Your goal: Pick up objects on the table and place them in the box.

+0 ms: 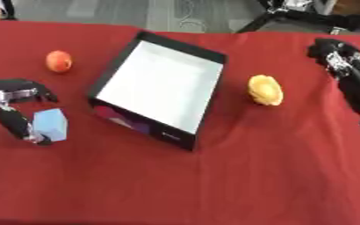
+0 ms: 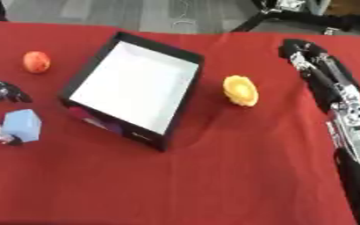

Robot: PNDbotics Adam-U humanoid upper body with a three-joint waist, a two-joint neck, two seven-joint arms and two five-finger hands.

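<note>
A black box with a white inside lies askew in the middle of the red cloth, with nothing in it. A light blue cube sits left of the box. My left hand is at the cube: one digit runs down along its left side, the other fingers arch above it and stay apart from it, so the hand is open. An orange ball rests further back on the left. A yellow lumpy object lies right of the box. My right hand hovers open at the right, beyond the yellow object.
The red cloth covers the whole table, with a wide bare stretch in front of the box. Behind the table's far edge are a grey floor and dark stand legs.
</note>
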